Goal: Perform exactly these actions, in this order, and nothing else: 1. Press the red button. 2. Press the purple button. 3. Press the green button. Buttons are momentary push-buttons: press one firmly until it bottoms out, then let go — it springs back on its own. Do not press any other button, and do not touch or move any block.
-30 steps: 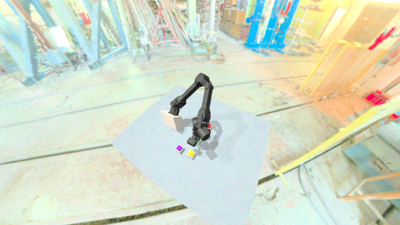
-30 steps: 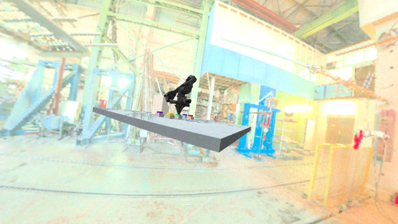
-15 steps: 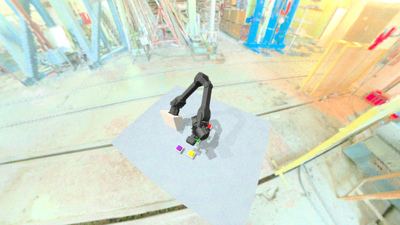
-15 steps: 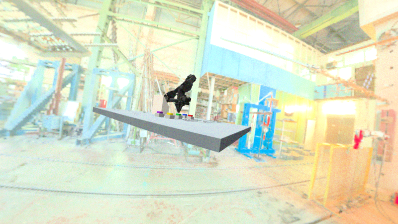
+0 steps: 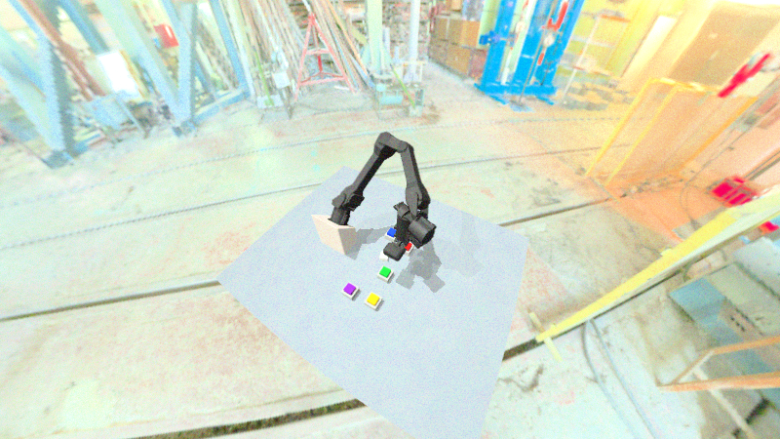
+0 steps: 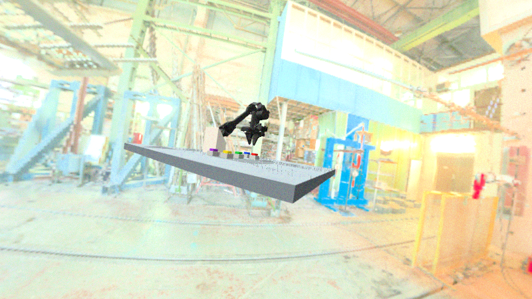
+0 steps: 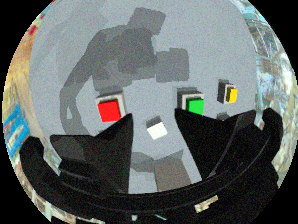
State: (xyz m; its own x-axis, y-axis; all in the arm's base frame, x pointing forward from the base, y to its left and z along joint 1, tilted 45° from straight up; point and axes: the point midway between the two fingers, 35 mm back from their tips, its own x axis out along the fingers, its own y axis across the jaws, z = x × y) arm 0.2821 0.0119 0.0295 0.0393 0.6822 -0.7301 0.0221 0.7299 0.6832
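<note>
- Top view: five buttons are lying on the grey table (image 5: 305, 305); the gripper (image 5: 393, 251) is hovering beside the red button (image 5: 409, 246) and the green button (image 5: 384, 271); the purple button (image 5: 349, 289) lies farther off.
- Exterior view: the five buttons are forming one row.
- Wrist view: the half-open fingers, holding nothing, are framing a small white block (image 7: 157, 129).

No lettering, labels, brand marks, numbers or signs are showing legibly in any view. The coloured buttons are displaying plain unmarked caps, and the blurred hall background is offering nothing readable.
</note>
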